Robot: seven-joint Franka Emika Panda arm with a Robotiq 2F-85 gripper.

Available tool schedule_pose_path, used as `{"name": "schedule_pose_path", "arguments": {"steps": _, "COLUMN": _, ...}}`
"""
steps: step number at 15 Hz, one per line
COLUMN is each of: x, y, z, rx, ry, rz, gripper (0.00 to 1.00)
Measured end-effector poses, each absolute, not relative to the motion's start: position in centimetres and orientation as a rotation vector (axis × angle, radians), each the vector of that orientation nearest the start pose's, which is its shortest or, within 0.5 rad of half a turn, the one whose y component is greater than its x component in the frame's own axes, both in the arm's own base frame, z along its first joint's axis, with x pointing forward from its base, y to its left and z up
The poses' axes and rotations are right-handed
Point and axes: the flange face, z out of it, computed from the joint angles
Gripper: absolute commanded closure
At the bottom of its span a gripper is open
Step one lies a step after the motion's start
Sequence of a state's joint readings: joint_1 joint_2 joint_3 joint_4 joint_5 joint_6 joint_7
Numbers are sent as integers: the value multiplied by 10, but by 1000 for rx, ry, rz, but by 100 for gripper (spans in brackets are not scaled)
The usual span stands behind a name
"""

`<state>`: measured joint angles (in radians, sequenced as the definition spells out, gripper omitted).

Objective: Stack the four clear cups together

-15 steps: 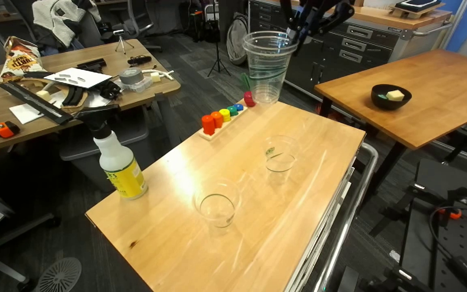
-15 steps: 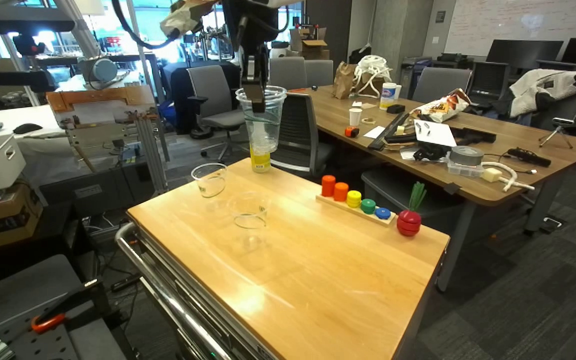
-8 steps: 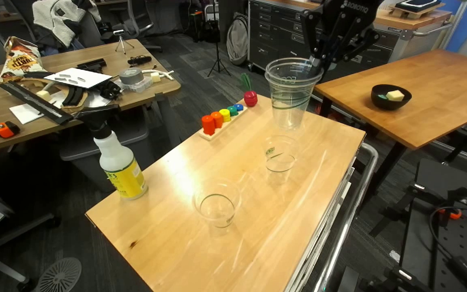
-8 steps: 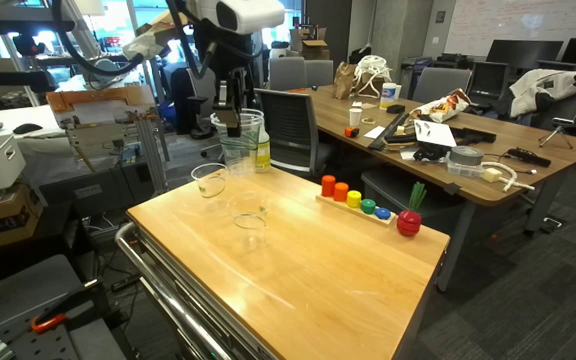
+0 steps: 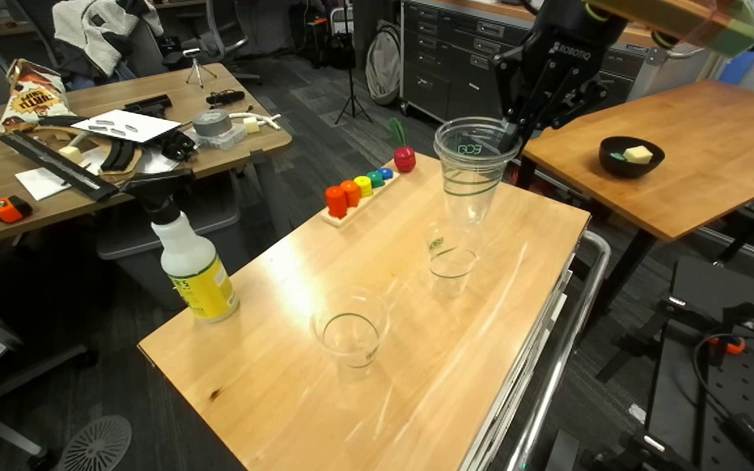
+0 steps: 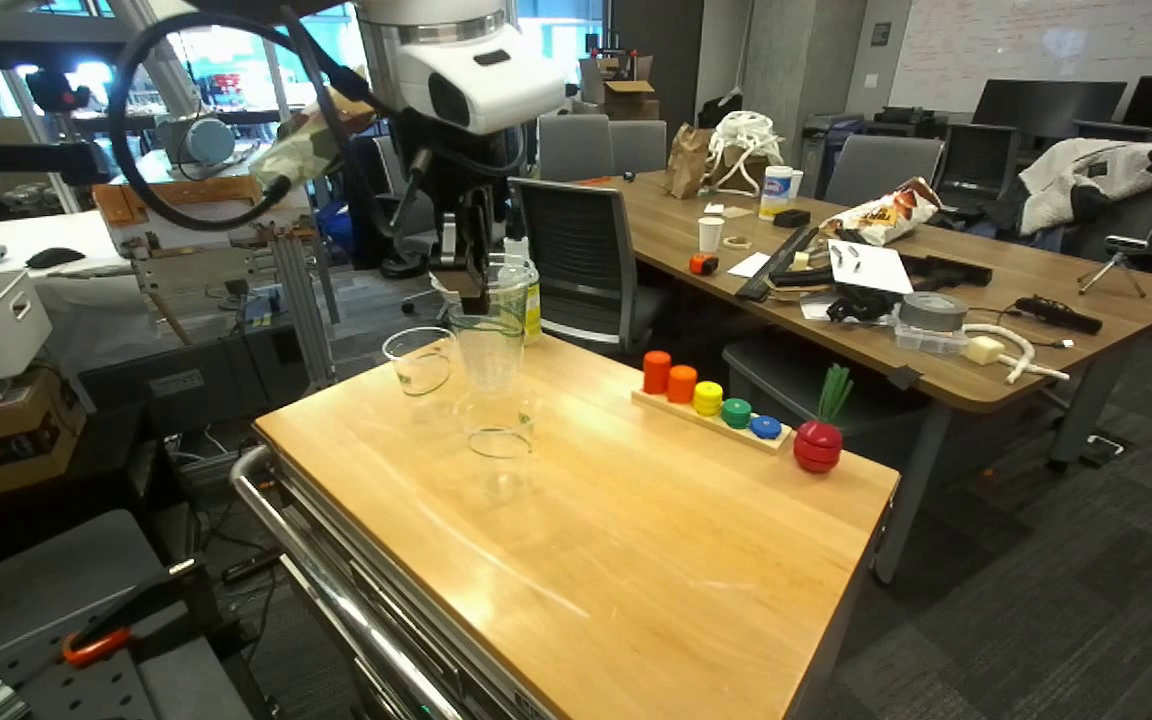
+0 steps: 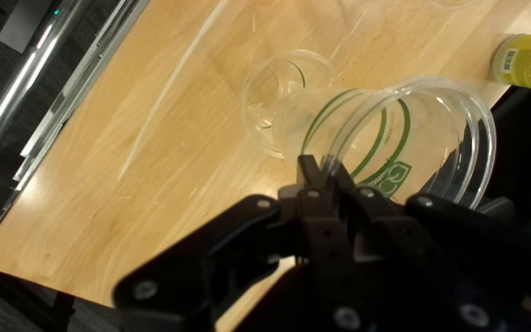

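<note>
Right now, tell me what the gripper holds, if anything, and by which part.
The gripper holds two nested clear cups, pinched at one side of their rims.

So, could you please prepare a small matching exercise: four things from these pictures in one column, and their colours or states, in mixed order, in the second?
1) stacked clear cups
2) spray bottle
3) black bowl
4) vegetable-shaped toy

a) yellow lower half
b) red below, green above
c) has a pale block inside
d) gripped by the claw

Right pairs: 1-d; 2-a; 3-c; 4-b
</note>
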<state>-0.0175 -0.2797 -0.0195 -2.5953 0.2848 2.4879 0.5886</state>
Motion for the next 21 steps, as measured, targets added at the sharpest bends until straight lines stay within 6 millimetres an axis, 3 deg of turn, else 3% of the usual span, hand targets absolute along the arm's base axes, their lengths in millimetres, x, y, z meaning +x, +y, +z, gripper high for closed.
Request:
{"name": "schedule_pose_path", "arguments": {"steps": 12, "x": 441, "y": -18, "z": 342, "rx": -2652, "ry": 1187, "rz": -124, "gripper": 98}}
{"name": "schedule_pose_path", "arguments": {"steps": 21, "x": 447, "y": -4, "z": 319, "rx": -2699, "ry": 1137, "rz": -90, "gripper": 98}}
